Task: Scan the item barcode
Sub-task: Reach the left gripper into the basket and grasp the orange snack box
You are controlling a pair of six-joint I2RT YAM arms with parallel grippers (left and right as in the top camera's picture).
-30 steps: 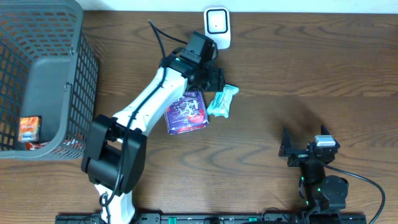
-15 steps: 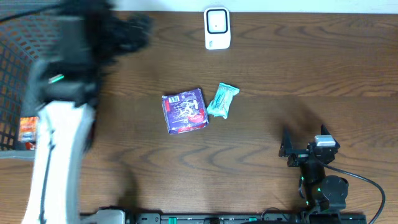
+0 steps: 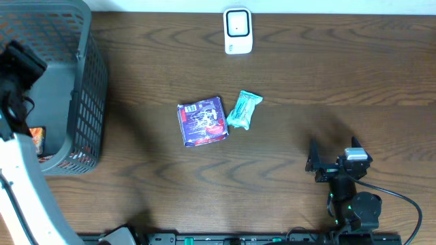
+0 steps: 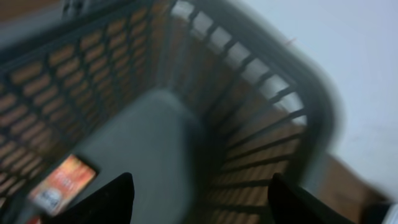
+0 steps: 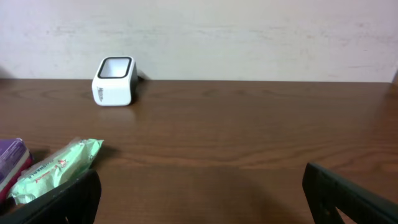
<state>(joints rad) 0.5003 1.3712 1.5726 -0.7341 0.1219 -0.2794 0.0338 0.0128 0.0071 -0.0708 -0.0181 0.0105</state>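
Left end effector point(image 4: 200, 182) over the basket point(image 3: 92, 75); both empty.
Overhead, you see the purple packet point(image 3: 202, 121) and green packet point(image 3: 244, 110) just beside each other mid-bench point(image 3: 306, 75), near the scanner point(image 3: 238, 30). Your left wrist view: jaws apart, holding nothing, an orange packet point(image 4: 62, 183) in the basket below. Your right wrist view: right end effector point(image 5: 200, 173) spread wide, empty.

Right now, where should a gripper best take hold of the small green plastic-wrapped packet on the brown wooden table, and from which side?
Probably from straight above, because the green packet lies flat. Pinch across its narrow width near the far crimped end, toward the white box-shaped scanner; its near end lies close against the flat purple packet.
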